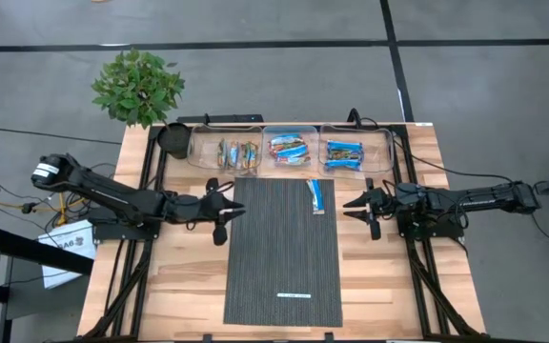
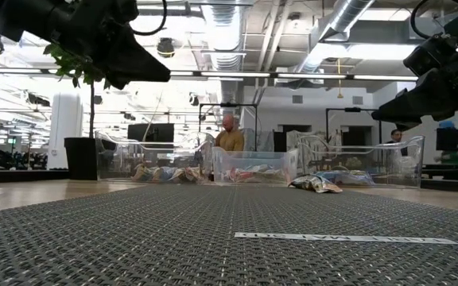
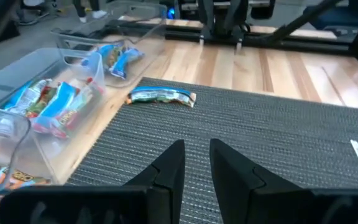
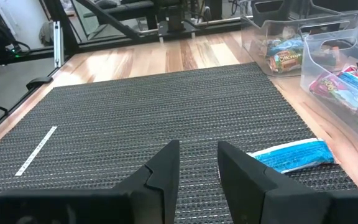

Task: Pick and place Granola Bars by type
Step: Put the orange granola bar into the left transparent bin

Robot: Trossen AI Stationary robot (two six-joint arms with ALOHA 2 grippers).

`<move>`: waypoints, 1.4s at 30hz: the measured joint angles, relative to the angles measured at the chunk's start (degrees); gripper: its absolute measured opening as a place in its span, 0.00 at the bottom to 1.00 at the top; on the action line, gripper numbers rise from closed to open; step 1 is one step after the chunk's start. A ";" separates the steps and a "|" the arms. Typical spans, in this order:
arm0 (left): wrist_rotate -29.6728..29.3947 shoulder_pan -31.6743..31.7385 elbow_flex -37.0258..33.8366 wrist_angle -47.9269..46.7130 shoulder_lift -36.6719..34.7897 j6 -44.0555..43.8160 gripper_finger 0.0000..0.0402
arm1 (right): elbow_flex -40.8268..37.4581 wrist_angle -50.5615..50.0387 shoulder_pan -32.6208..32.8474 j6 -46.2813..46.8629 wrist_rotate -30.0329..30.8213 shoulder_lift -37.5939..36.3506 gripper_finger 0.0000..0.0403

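Note:
One bright blue granola bar point(image 1: 315, 195) lies flat on the dark mat near its far right corner; it also shows in the low view point(image 2: 315, 183) and in both wrist views point(image 3: 161, 96) point(image 4: 294, 155). The other bars lie in three clear bins along the far edge: tan-orange ones point(image 1: 239, 152), blue with orange-red point(image 1: 288, 146), bright blue point(image 1: 343, 152). My left gripper point(image 1: 239, 211) point(image 3: 196, 163) hovers open over the mat's left edge. My right gripper point(image 1: 349, 209) point(image 4: 197, 163) hovers open just off the mat's right edge, near the loose bar. Neither touches anything.
A thin white strip mark point(image 1: 294, 295) sits on the mat's near part. A plant in a black pot point(image 1: 173, 140) stands left of the bins, on the table's far left corner. Bare wood point(image 1: 189, 276) flanks the mat. A person point(image 2: 230, 137) shows in the room behind.

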 joint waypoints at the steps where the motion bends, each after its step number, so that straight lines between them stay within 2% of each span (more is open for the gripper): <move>1: -0.25 0.00 0.00 -0.11 -0.47 -0.18 0.17 | 0.00 -0.02 0.00 0.00 0.00 0.01 0.25; 11: -5.31 0.00 0.00 -0.15 -2.96 -3.40 0.17 | 0.00 0.30 0.01 0.46 -0.06 0.01 0.25; 13: -6.53 0.00 0.00 -0.13 -2.96 -3.89 0.17 | 0.00 1.55 0.38 5.77 -0.38 0.01 0.25; 20: -9.87 0.00 0.00 0.33 -2.96 -4.23 0.17 | 0.00 2.20 1.62 35.82 0.32 0.00 0.25; 27: -9.94 0.11 0.00 0.32 -2.96 -4.07 0.17 | 0.00 2.47 1.03 46.36 6.52 0.01 0.25; 31: -9.98 0.11 0.00 0.31 -2.95 -3.35 0.17 | 0.07 6.00 1.07 47.02 7.98 0.31 0.25; 35: -10.47 0.11 0.00 0.31 -2.94 -3.30 0.17 | 2.38 5.51 1.14 47.01 11.36 4.77 0.26; 42: -11.47 0.13 0.00 0.30 -2.94 -3.26 0.17 | 10.17 6.87 1.12 43.68 13.64 18.93 0.34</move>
